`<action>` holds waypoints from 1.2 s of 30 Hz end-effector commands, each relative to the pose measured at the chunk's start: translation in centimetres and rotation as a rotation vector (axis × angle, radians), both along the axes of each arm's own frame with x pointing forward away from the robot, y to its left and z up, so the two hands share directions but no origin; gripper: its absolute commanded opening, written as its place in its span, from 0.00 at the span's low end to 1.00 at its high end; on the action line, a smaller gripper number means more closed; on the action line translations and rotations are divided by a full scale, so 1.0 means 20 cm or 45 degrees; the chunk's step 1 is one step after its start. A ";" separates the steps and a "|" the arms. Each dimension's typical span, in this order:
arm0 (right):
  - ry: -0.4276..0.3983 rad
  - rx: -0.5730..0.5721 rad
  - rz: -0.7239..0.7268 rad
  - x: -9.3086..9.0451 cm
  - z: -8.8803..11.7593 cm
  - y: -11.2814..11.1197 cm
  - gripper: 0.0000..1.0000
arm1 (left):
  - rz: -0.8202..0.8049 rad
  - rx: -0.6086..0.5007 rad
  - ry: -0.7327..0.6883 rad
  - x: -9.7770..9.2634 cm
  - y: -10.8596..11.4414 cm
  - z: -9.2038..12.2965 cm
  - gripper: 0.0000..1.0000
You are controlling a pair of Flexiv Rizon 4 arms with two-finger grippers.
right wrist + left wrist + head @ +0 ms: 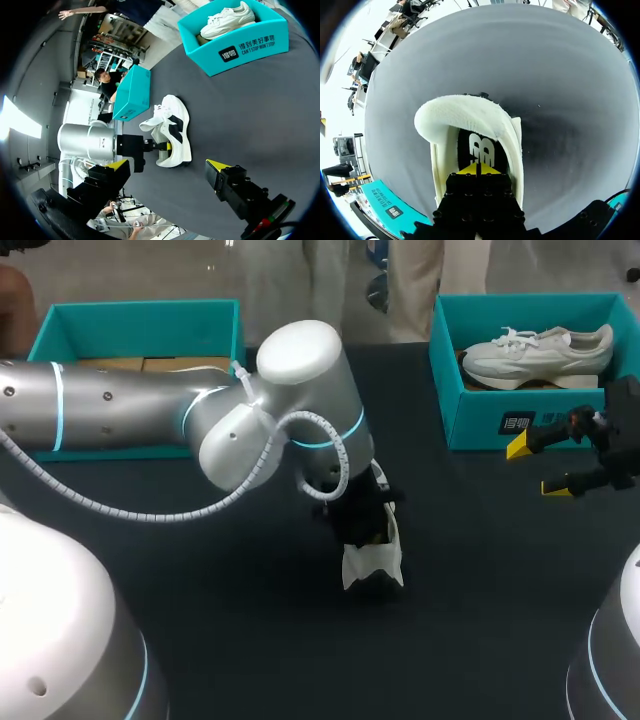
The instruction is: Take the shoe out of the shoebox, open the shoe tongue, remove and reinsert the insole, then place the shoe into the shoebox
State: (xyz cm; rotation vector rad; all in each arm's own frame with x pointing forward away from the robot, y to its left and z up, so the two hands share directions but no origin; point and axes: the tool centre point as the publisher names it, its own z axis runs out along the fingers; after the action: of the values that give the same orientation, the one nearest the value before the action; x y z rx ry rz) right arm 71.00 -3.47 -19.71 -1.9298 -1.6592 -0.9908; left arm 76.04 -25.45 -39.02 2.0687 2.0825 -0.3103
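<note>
The step in hand looks to be drawing the insole out. The left gripper (479,169), at the end of the arm that reaches in from the left to the middle of the table (480,570), is down inside the mouth of the shoe (372,562). Its yellow tips are pressed together over the insole (481,149). Whether the insole's edge is nipped between them cannot be told.

To do the step well, the left gripper should take the insole by its near edge and peel it up along the length of the shoe, not straight up (the shoe sits loose and would likely rise with it). The right gripper (538,468) hangs with its fingers spread and nothing between them, in front of the right shoebox (480,420) and well apart from the shoe. It would serve best by coming across to steady the toe or sole before any pull.

The shoe is on the table near the middle, between the left shoebox (135,306) and the right shoebox and clear of both. It is white with a black side panel. A soft white padded flap (tongue or collar, hard to say) curls over the opening just ahead of the fingers. The insole beneath is dark with a pale mark on it. A second white shoe (535,355) lies in the right shoebox.
</note>
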 end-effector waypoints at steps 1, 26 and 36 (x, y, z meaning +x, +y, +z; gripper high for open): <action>0.002 -0.004 -0.003 0.00 0.00 0.00 1.00 | -0.001 0.015 -0.060 0.00 -0.01 -0.02 0.00; 0.002 -0.004 -0.003 0.00 0.00 0.00 1.00 | -0.070 0.090 -0.443 0.15 0.00 0.18 0.00; 0.002 -0.004 -0.003 0.00 0.00 0.00 1.00 | 0.016 0.125 -0.590 0.20 -0.02 0.24 0.00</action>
State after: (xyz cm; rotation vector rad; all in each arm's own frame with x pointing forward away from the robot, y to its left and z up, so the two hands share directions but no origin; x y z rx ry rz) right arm 71.01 -3.47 -19.71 -1.9298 -1.6592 -0.9908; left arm 80.48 -25.34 -34.68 1.9697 1.8470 0.2071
